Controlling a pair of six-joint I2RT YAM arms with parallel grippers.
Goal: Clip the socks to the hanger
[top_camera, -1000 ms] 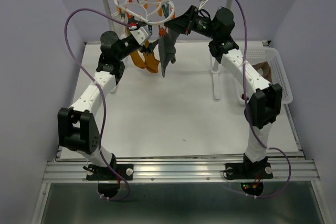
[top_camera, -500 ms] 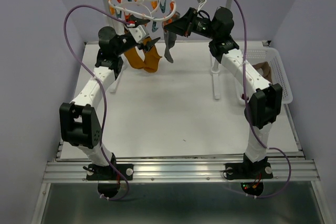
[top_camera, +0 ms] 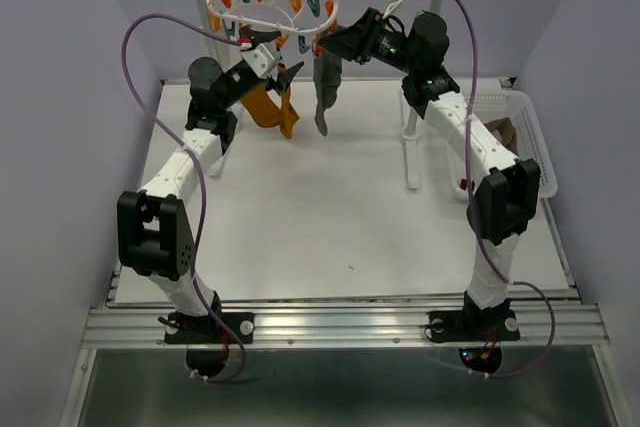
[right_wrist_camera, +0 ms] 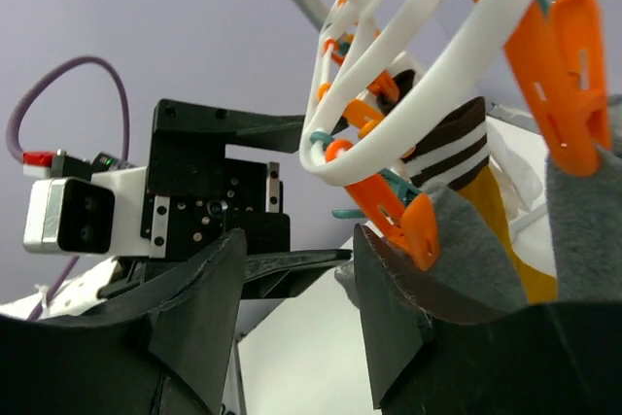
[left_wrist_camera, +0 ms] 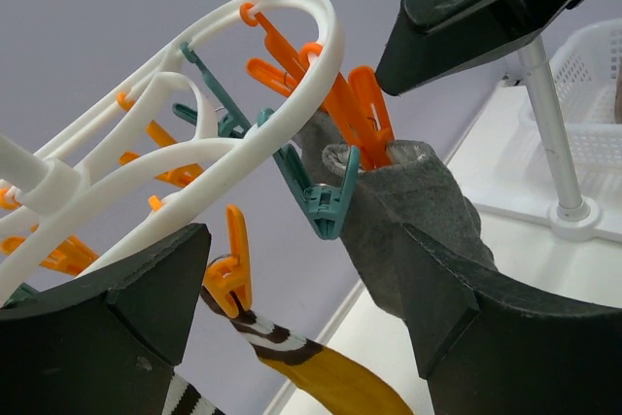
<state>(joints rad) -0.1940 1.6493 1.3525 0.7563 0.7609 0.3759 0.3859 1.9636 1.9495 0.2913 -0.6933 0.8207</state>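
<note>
One brown sock (top_camera: 503, 133) — inside the white basket (top_camera: 538, 142).

arms (top_camera: 180, 162): 2, white links, black joints | cables (top_camera: 124, 47): purple | base LEDs (top_camera: 468, 355): possibly red-green

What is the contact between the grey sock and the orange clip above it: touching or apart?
Touching. The left wrist view shows the orange clip biting the cuff of the grey sock, with no gap between them.
</note>
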